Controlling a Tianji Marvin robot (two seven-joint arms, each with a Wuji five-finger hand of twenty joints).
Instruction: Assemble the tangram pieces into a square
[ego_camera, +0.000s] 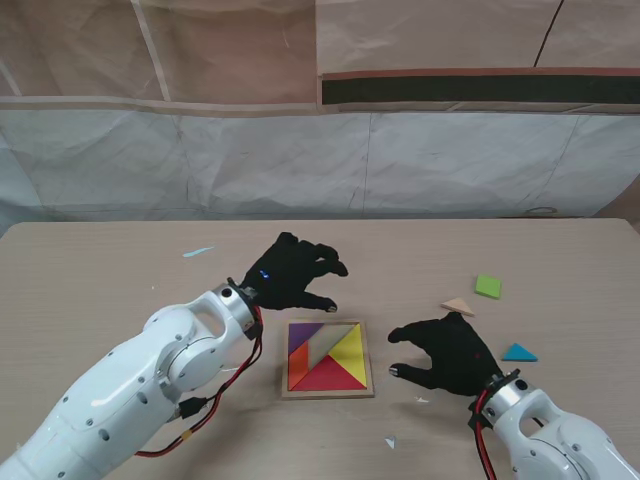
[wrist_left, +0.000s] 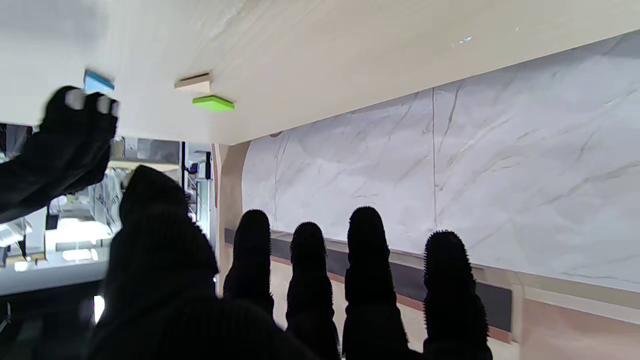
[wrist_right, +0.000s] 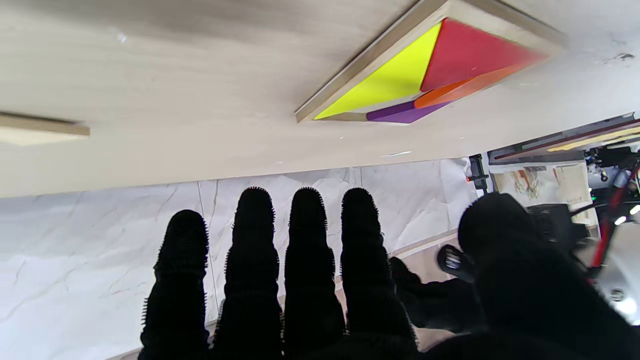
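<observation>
Puzzle tray part filled, both hands empty beside it.

The wooden tray (ego_camera: 327, 393) lies flat on the tabletop (ego_camera: 100, 270) between the two hands, with yellow, red, orange and purple pieces inside it and a bare spot at its far edge. The left hand (ego_camera: 290, 272) is just past the tray's far left corner, fingers spread, holding nothing. The right hand (ego_camera: 447, 355) is just beside the tray's right side, fingers spread too, holding nothing. A tan triangle (ego_camera: 458, 306) lies just past the right hand's fingers. A green square (ego_camera: 488, 286) lies a little farther out. A blue triangle (ego_camera: 518, 352) lies near the right hand's outer side.
</observation>
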